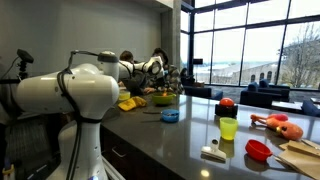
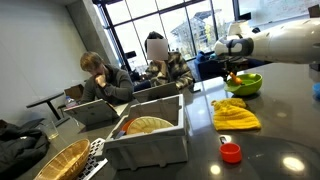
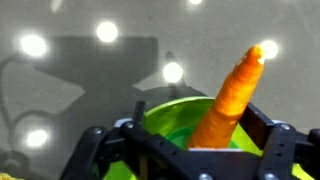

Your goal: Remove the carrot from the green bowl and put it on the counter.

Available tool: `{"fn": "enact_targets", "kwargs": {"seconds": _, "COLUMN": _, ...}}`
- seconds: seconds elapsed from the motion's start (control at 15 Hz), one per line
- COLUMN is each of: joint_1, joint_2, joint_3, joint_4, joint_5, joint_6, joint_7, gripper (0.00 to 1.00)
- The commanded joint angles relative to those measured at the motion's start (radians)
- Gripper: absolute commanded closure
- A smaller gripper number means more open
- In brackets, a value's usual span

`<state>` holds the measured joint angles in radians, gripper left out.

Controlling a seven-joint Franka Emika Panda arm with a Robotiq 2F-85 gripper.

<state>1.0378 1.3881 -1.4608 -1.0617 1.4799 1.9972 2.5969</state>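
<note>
One long, tapered orange carrot stands within my open gripper; the black fingers are spread wide on either side of it, and its pointed tip slants up and to the right in the wrist view. Behind its lower half lies the wide, round lime-green bowl; the tip reaches past the rim, over the long, dark grey glossy counter, which is dotted with round reflections of lamps.

In an exterior view the green bowl sits far along the counter on the right, with my wrist just above it; a crumpled yellow cloth lies near it, on the near side.

I judge the step in hand to be the grasp, before the lift-out: the carrot is between my open fingers and not gripped; whether its thick end is clear of the rim I cannot tell from here. The next move calls for closing the fingers on the carrot and lifting it, then a sideways carry to a bare stretch of counter, away from both bowl and cloth; after that a slow descent until the carrot is close to the surface, and only then a widening of the fingers. The worktop looks slick and the carrot is round; released from height or on its point, it would likely roll.
</note>
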Motion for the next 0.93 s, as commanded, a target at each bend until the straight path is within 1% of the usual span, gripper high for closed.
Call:
{"fn": "enact_targets", "kwargs": {"seconds": 0.0, "joint_1": -0.017, "joint_2": 0.011, "joint_3": -0.036, "joint_4": 0.020, "joint_5": 0.027, "joint_6": -0.016, "joint_7": 0.006, "gripper": 0.00}}
{"fn": "enact_targets", "kwargs": {"seconds": 0.07, "joint_1": -0.019, "joint_2": 0.011, "joint_3": -0.037, "joint_4": 0.023, "joint_5": 0.030, "joint_6": -0.011, "joint_7": 0.006, "gripper": 0.00}}
{"fn": "enact_targets", "kwargs": {"seconds": 0.2, "joint_1": -0.020, "joint_2": 0.013, "joint_3": -0.039, "joint_4": 0.020, "joint_5": 0.029, "joint_6": -0.016, "joint_7": 0.006, "gripper": 0.13}}
{"fn": "enact_targets", "kwargs": {"seconds": 0.27, "joint_1": -0.023, "joint_2": 0.012, "joint_3": -0.039, "joint_4": 0.022, "joint_5": 0.031, "joint_6": -0.013, "joint_7": 0.006, "gripper": 0.26}}
{"fn": "enact_targets", "kwargs": {"seconds": 0.47, "joint_1": -0.024, "joint_2": 0.011, "joint_3": -0.039, "joint_4": 0.020, "joint_5": 0.032, "joint_6": -0.013, "joint_7": 0.006, "gripper": 0.46}}
{"fn": "enact_targets", "kwargs": {"seconds": 0.67, "joint_1": -0.025, "joint_2": 0.011, "joint_3": -0.039, "joint_4": 0.017, "joint_5": 0.034, "joint_6": -0.013, "joint_7": 0.006, "gripper": 0.72}}
{"fn": "enact_targets", "kwargs": {"seconds": 0.8, "joint_1": -0.025, "joint_2": 0.011, "joint_3": -0.039, "joint_4": 0.015, "joint_5": 0.034, "joint_6": -0.015, "joint_7": 0.006, "gripper": 0.85}}
{"fn": "enact_targets", "kwargs": {"seconds": 0.87, "joint_1": -0.025, "joint_2": 0.010, "joint_3": -0.039, "joint_4": 0.014, "joint_5": 0.035, "joint_6": -0.013, "joint_7": 0.005, "gripper": 0.94}}
